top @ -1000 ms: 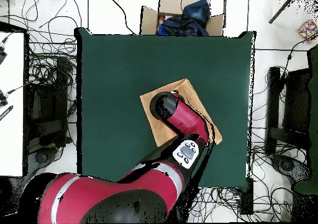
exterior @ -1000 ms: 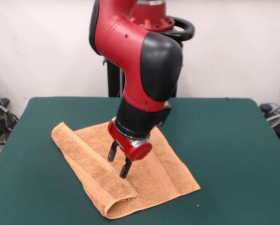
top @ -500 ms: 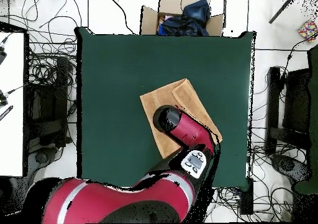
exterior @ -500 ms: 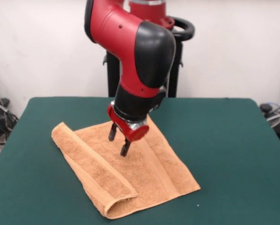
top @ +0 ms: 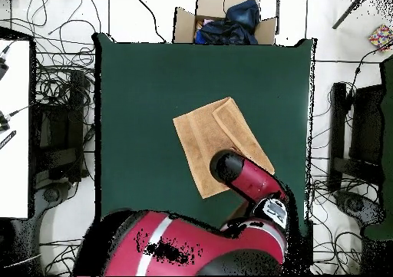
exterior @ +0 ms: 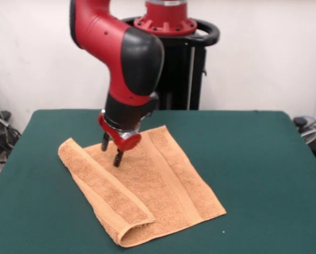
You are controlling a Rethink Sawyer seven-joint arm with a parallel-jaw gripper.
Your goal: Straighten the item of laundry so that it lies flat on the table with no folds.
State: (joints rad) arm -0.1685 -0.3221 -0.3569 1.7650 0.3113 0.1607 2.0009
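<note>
1. Since a second ago the arm has swung from over the folded strip toward the towel's far left part in the front view, and come down a little; towel shape looks unchanged, fold not opened.
2. Left to right, front view: towel (exterior: 142, 185) sits left of centre on the table (exterior: 263, 159); its left edge is doubled over as a long strip (exterior: 102, 188) running from the far left corner down to the near edge, where the fold shows as a rounded loop.
3. Gripper (exterior: 111, 151) hangs above the towel just beside that strip's upper part; fingers fully open, nothing held; tips look just clear of the cloth, contact hard to tell.
4. Right of the strip the towel lies flat, woven band visible, right corner smooth on the felt.
5. Overhead view: towel (top: 207, 140) is mid-table, arm covers part of its lower edge; folded strip shows along the right edge.
6. Progress: most lies flat; the one fold is left; judged roughly halfway, the strip must be gripped and flipped outward.
</note>
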